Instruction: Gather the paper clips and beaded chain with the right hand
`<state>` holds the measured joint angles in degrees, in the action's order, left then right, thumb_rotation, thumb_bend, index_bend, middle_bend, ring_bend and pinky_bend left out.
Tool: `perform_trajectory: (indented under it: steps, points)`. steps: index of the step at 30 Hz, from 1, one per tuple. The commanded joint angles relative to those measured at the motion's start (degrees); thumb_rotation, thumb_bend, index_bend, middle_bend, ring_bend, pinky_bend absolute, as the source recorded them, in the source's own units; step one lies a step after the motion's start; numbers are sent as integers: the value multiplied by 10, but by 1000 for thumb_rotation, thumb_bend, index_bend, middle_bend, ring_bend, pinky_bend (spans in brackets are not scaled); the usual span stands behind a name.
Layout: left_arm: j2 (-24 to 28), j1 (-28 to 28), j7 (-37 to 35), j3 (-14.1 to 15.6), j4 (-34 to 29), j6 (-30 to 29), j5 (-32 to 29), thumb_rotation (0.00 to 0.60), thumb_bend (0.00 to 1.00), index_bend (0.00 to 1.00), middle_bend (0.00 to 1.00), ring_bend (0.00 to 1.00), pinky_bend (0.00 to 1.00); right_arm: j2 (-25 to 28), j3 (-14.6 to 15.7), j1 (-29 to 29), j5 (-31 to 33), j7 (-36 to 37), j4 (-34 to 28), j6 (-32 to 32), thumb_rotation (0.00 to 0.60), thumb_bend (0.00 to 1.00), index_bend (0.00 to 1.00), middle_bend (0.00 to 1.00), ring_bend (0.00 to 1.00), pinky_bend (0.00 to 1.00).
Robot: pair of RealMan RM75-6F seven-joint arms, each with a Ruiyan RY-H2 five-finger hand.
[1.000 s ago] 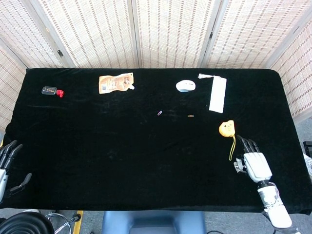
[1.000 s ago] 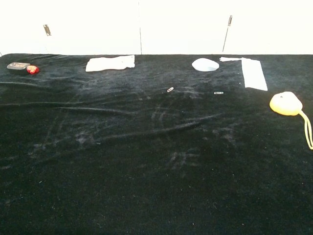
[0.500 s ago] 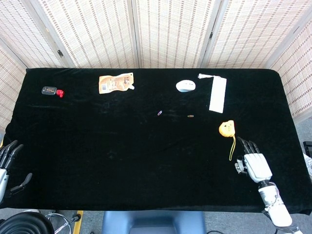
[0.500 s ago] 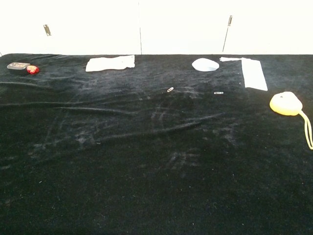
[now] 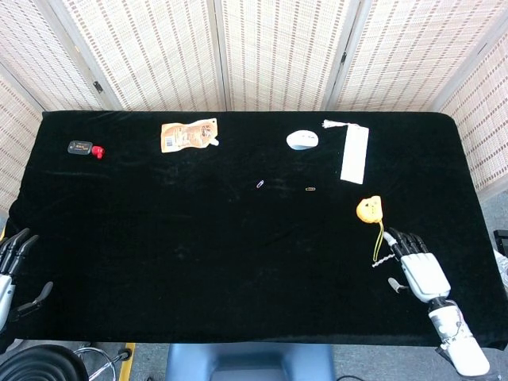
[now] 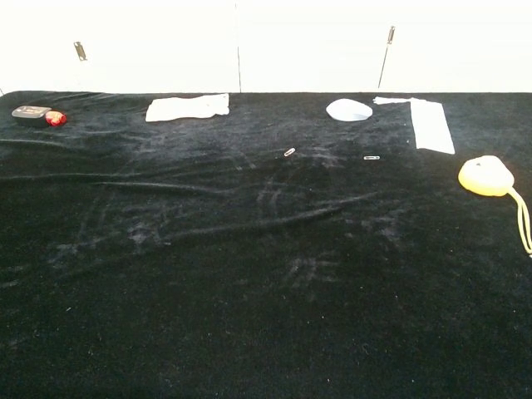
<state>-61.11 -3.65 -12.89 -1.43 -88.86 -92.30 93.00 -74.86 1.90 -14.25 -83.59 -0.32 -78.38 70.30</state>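
Right hand (image 5: pixel 418 266), fingers spread and empty, beside the beaded chain (image 5: pixel 382 259); two paper clips (image 5: pixel 260 184) farther up the table (image 5: pixel 198 238).

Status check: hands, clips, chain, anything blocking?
Both hands open: right hand beside beaded chain, left hand idle at table edge. Paper clips untouched mid-table. Yellow toy close by.

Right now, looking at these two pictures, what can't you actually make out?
- Beaded chain: head view, a faint silvery line beside the white right hand; beads too small, touch unclear.
- Purple paper clip and yellow paper clip: tiny specks, shape unreadable.
- Left hand: head view, cut off by the frame's left edge.
- Both hands: outside the chest view.
- Yellow cord: chest view, cropped at the right edge.
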Motion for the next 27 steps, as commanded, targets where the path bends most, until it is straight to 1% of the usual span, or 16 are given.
perform_trajectory:
  steps: [1, 7, 10, 12, 14, 18, 21, 23, 27]
  points:
    - [0, 0, 0, 0, 0, 0, 0, 600, 398, 0, 0, 0, 0, 23, 3, 10, -10, 0, -26, 19, 600, 279, 0, 0, 0, 0]
    - [-1, -1, 2, 0, 0, 0, 1, 600, 398, 0, 0, 0, 0, 84, 15, 44, -36, -11, -100, 81, 600, 280, 0, 0, 0, 0]
    - [-2, -2, 6, 1, 0, 2, 2, 600, 398, 0, 0, 0, 0, 112, 25, 70, -49, -38, -139, 120, 600, 279, 0, 0, 0, 0]
    - [-3, -2, 11, 2, -1, 3, 3, 600, 398, 0, 0, 0, 0, 118, 28, 90, -65, -60, -152, 158, 600, 279, 0, 0, 0, 0]
    - [-4, -3, 17, 2, -2, 5, 3, 600, 398, 0, 0, 0, 0, 112, 32, 110, -79, -84, -155, 191, 600, 280, 0, 0, 0, 0]
    - [-7, -4, 28, 3, -4, 7, 4, 600, 398, 0, 0, 0, 0, 80, 27, 134, -88, -121, -136, 226, 600, 280, 0, 0, 0, 0]
    - [-9, -4, 37, 5, -6, 6, 7, 600, 398, 0, 0, 0, 0, 60, 19, 142, -89, -125, -118, 241, 600, 278, 0, 0, 0, 0]
    - [-10, -3, 41, 6, -7, 5, 10, 600, 398, 0, 0, 0, 0, 58, 17, 143, -92, -126, -115, 244, 600, 276, 0, 0, 0, 0]
    - [-13, -2, 49, 8, -9, 3, 14, 600, 398, 0, 0, 0, 0, 58, 13, 148, -102, -103, -109, 253, 600, 274, 0, 0, 0, 0]
